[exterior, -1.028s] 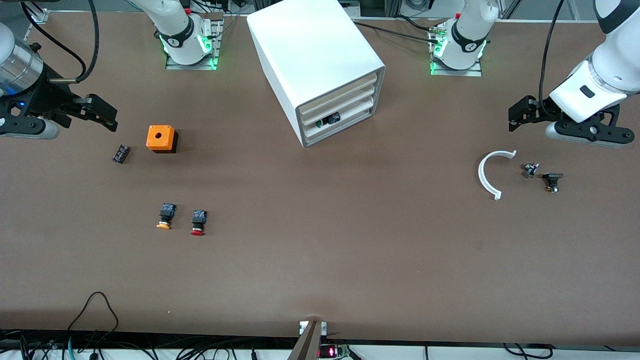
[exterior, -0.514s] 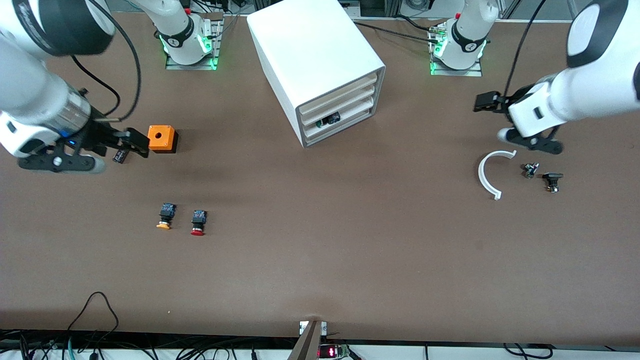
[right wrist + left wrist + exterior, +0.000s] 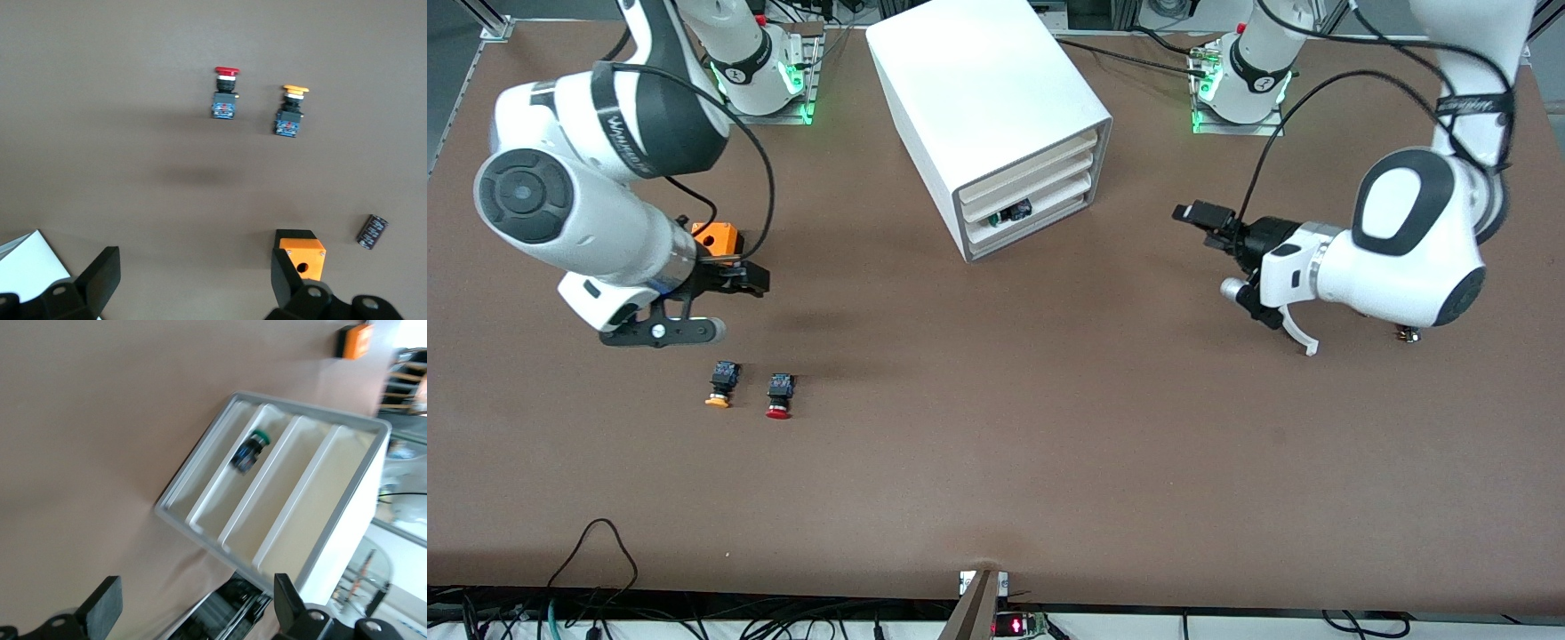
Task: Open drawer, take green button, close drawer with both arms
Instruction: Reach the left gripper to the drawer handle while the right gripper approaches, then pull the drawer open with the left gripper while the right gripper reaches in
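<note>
Both black two-finger claws spread wide, empty: left claw [image 3: 1199,220] over the brown worktop [image 3: 996,462], facing the big white box cabinet [image 3: 996,116]; right claw [image 3: 749,280] by the orange box [image 3: 719,238]. Green-capped button [image 3: 251,450] lies in its shallow white drawer [image 3: 1024,213].

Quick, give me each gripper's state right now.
Left gripper: open, holding nothing, in the air in front of the big white box cabinet.
Right gripper: open, holding nothing, over the small orange box.
</note>
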Controlling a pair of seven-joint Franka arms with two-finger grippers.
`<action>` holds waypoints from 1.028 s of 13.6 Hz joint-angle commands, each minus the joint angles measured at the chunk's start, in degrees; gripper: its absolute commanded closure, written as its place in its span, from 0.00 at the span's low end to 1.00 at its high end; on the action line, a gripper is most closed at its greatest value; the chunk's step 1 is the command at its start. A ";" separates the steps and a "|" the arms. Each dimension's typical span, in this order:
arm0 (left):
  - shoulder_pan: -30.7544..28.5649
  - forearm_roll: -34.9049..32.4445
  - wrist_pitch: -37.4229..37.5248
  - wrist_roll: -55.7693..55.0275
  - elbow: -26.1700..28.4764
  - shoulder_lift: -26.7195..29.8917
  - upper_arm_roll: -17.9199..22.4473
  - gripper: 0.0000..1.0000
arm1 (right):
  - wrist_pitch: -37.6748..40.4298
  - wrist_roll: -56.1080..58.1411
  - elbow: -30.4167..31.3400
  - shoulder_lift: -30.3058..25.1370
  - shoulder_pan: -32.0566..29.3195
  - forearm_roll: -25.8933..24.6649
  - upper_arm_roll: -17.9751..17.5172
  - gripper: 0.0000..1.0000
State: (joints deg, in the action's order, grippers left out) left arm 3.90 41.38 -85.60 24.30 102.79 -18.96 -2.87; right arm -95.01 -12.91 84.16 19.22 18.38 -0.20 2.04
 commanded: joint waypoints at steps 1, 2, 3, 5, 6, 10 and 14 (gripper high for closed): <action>-0.03 10.52 -7.27 13.08 11.33 1.38 0.14 0.00 | -2.18 -2.02 -0.84 0.55 1.04 2.56 0.24 0.00; 0.31 14.48 -9.56 18.18 15.03 1.29 0.14 0.01 | -4.11 -2.47 -0.84 0.73 1.05 4.75 0.24 0.00; 0.58 16.78 -11.32 21.37 17.59 1.20 0.14 0.02 | -5.52 -2.99 -1.27 1.17 1.13 6.16 0.24 0.00; 0.85 22.75 -13.70 27.42 22.43 0.16 -1.43 0.08 | -6.33 -6.06 -4.16 2.92 1.22 6.44 0.24 0.00; 0.93 25.48 -15.37 32.51 24.10 -0.90 -2.48 0.17 | -7.37 -8.51 -6.18 4.06 2.09 6.35 0.15 0.00; 0.93 30.25 -16.87 37.64 25.18 -6.08 -5.74 0.40 | -9.14 -20.10 -13.74 9.51 6.39 5.83 0.33 0.00; 0.93 36.22 -18.72 45.11 26.49 -11.18 -8.82 0.40 | -9.31 -32.77 -16.30 11.46 10.70 4.52 0.50 0.00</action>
State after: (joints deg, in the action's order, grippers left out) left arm 4.92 74.33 -103.31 64.72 128.58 -27.95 -10.32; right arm -104.87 -40.85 71.19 28.80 27.44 5.37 2.00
